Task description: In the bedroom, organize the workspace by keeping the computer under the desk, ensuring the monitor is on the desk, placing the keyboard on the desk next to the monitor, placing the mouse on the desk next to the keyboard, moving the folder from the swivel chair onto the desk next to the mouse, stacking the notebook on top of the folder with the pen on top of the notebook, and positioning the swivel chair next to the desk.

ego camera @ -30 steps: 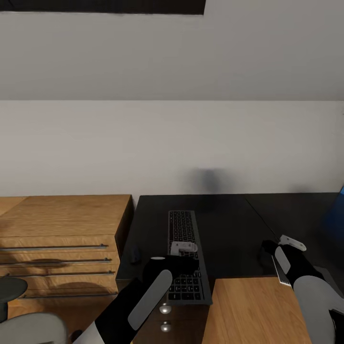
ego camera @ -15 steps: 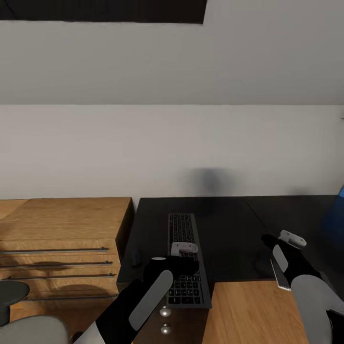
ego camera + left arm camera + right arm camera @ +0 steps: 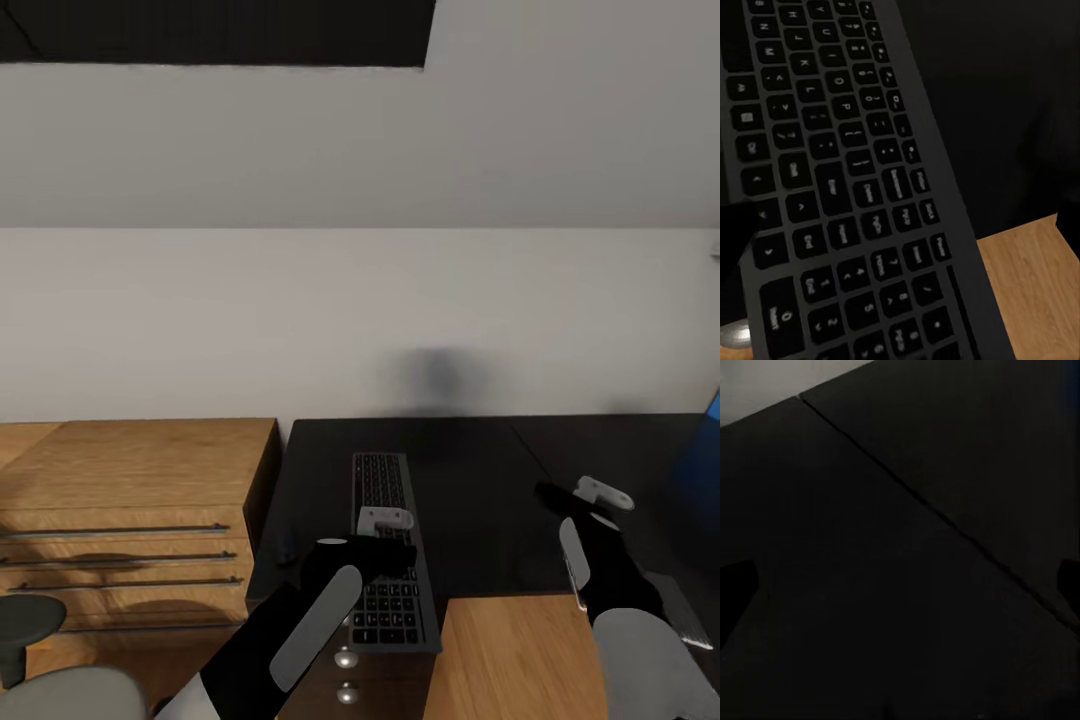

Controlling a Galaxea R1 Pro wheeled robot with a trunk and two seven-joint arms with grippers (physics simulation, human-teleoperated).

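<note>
Oak drawer unit (image 3: pixel 140 500) beside desk (image 3: pixel 480 480) (touching).

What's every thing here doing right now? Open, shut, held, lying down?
keyboard: lying flat lengthwise, near end sticking out past the desk's front edge, not held
left gripper: open, holding nothing, over the keyboard
right gripper: open, holding nothing, over the desk
desk: standing against the wall
oak drawer unit: all drawers closed
</note>
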